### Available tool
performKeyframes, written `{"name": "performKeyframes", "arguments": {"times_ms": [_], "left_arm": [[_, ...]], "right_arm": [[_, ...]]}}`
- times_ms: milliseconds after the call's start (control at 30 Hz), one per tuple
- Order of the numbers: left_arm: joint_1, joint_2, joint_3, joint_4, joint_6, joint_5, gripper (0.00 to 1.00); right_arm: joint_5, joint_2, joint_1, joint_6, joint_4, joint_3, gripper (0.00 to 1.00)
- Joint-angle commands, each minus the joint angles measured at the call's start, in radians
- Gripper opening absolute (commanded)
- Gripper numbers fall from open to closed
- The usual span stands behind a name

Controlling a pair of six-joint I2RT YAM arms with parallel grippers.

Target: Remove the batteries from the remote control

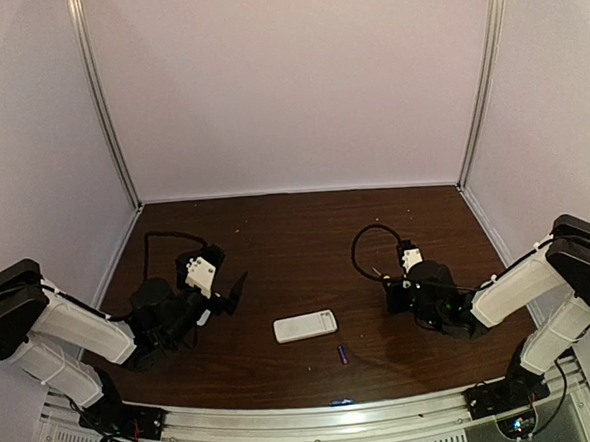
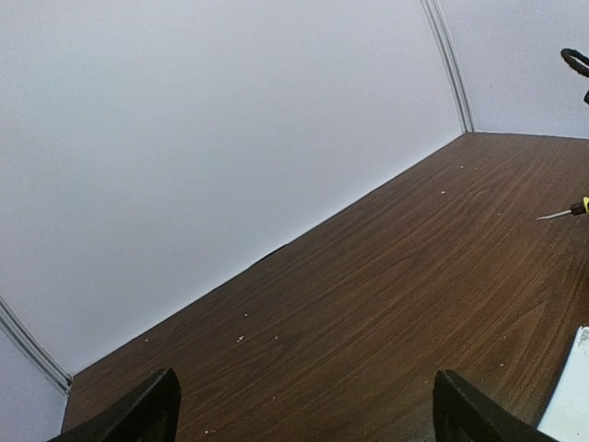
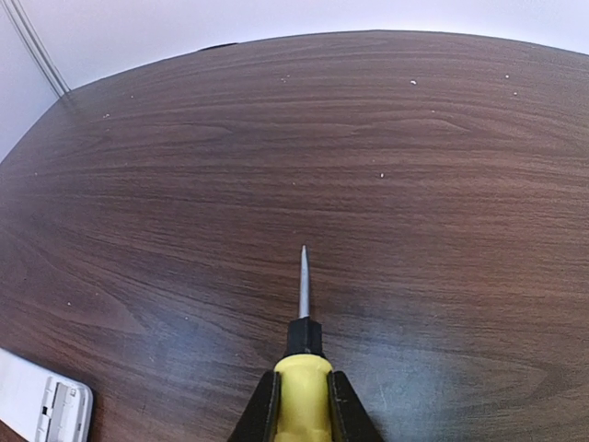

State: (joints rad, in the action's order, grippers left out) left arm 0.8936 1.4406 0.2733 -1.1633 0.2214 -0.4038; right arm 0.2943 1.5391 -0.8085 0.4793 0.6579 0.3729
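Note:
The white remote control [image 1: 304, 327] lies flat on the brown table between the arms. In the right wrist view its end [image 3: 41, 401] shows at the bottom left with an open recess. One small dark blue-purple battery [image 1: 342, 354] lies on the table just right of and nearer than the remote. My left gripper [image 1: 228, 300] is open and empty, left of the remote; a corner of the remote [image 2: 572, 391] shows beside its right finger [image 2: 465, 414]. My right gripper [image 3: 299, 379] is shut on the yellow-handled screwdriver [image 3: 302, 368], right of the remote, with the blade pointing away over bare table.
The screwdriver's blade [image 2: 560, 215] shows at the right edge of the left wrist view. White walls with metal corner posts [image 1: 108, 112] enclose the table on three sides. A black cable [image 1: 362, 247] loops above the right wrist. Small pale crumbs dot the wood.

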Motion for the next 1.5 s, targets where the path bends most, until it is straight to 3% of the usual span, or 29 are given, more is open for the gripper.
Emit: {"name": "performKeyframes", "arguments": {"times_ms": [0, 533, 700, 1067, 1333, 1467], "left_arm": [[-0.004, -0.034, -0.022, -0.068, -0.012, 0.027, 0.97], [-0.004, -0.016, -0.033, -0.111, -0.006, 0.056, 0.97], [-0.004, -0.003, -0.025, -0.116, -0.001, 0.048, 0.97], [-0.004, -0.045, -0.029, -0.084, 0.001, 0.056, 0.97], [-0.004, -0.157, -0.039, 0.005, -0.052, 0.069, 0.97], [-0.004, -0.246, -0.028, 0.093, -0.152, 0.054, 0.97]], "right_arm": [[-0.013, 0.022, -0.004, 0.022, 0.009, 0.002, 0.16], [-0.035, 0.055, -0.003, 0.035, -0.049, 0.041, 0.21], [-0.044, 0.053, -0.003, 0.041, -0.037, 0.031, 0.28], [-0.061, 0.046, -0.003, 0.038, -0.042, 0.061, 0.29], [-0.066, -0.087, -0.003, 0.006, -0.067, 0.049, 0.3], [-0.038, -0.189, -0.003, -0.03, -0.11, 0.054, 0.37]]}}
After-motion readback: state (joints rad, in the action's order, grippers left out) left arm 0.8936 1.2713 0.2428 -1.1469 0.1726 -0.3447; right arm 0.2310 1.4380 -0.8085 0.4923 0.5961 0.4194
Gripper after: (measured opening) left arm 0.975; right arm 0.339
